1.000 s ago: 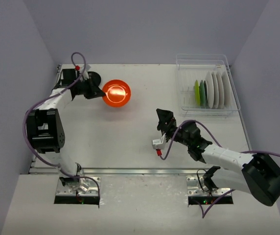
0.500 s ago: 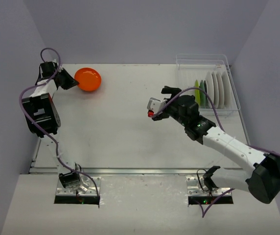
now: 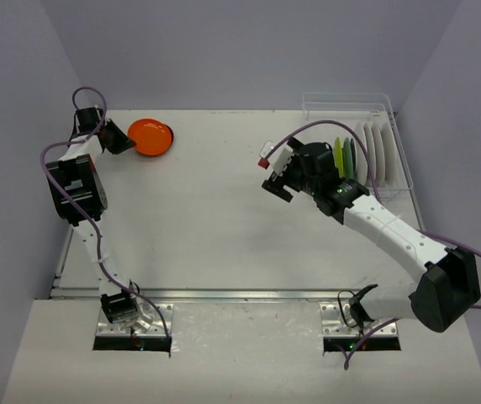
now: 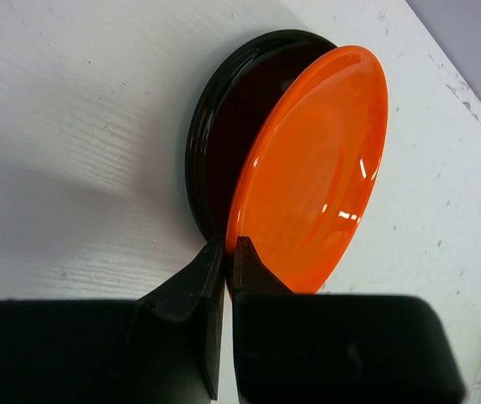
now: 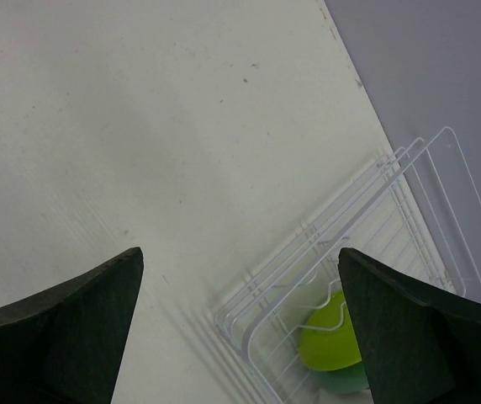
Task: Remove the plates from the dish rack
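Left gripper (image 3: 119,140) sits at the far left corner of the table (image 3: 215,223), its fingers clenched on the rim of the orange plate (image 3: 152,136). From the left wrist, the two fingers pinch the plate's near edge with no gap showing. The plate is tilted up on that edge and leans over a black plate (image 4: 219,126) that lies flat on the table. Whether the two plates touch cannot be told.

To the right, past the middle of the table, the right gripper (image 3: 282,175) hangs above the surface just left of the dish rack (image 3: 399,147). Its jaws are spread wide with nothing between them.

The rack stands at the far right corner. Upright in it are a lime green plate (image 3: 338,156), a darker green plate (image 3: 351,157) just beside it, and several white plates (image 3: 373,148) further right.
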